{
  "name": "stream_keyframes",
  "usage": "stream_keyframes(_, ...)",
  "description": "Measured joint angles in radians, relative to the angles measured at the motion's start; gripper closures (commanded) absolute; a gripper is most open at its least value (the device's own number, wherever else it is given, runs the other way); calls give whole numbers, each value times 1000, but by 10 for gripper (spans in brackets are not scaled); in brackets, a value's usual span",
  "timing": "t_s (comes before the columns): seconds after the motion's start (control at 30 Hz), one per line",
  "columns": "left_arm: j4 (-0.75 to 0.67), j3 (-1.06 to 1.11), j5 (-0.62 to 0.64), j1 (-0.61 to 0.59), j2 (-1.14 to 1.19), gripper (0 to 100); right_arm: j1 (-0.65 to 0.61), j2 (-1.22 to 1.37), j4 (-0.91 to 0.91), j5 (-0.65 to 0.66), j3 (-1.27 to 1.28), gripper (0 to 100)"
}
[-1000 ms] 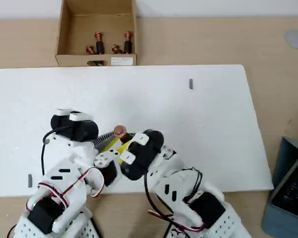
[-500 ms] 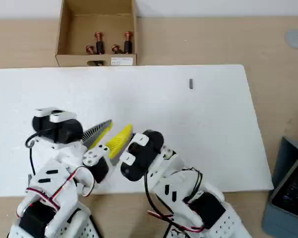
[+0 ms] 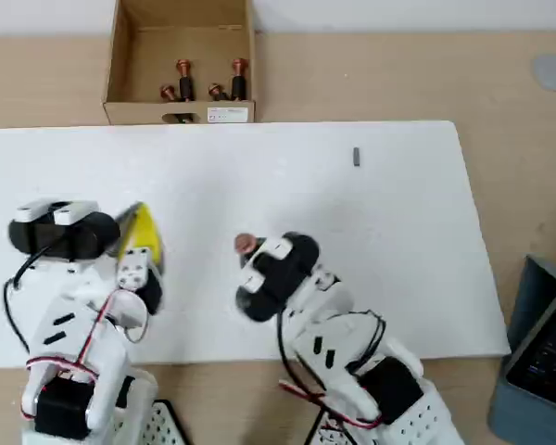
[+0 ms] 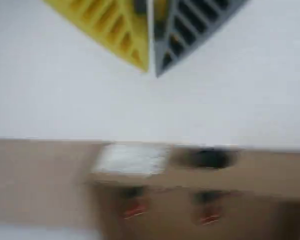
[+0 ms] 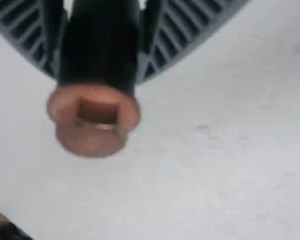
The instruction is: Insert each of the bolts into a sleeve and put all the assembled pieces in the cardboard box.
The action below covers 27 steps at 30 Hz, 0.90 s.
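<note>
Clamping tight, the right gripper (image 5: 99, 75) has its jaws pinching a black sleeve (image 5: 97, 45), and the copper head of the bolt (image 5: 92, 122) pokes out just past the fingertips, above the white mat (image 5: 230, 150). Over to the left gripper (image 4: 152, 69): jaws pressed together, yellow against grey, nothing between them. Straight ahead of those closed tips, beyond the mat's edge, sits the cardboard box (image 4: 250, 167), with four assembled pieces (image 3: 183, 80) inside. Well ahead of the right jaws, a small dark piece (image 3: 356, 157) lies alone on the mat.
</note>
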Motion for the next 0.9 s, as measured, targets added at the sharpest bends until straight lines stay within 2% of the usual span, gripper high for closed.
stream_keyframes(0.2,0,157,-60,-152,2,998,115,0,89,-127,-38,989)
stream_keyframes(0.5,0,384,-63,-164,3,998,124,6,189,-161,-201,989)
stream_keyframes(0.77,0,413,-63,-172,3,998,124,393,187,-161,-519,989)
stream_keyframes(0.9,0,413,-63,-172,3,998,124,624,132,-161,-678,989)
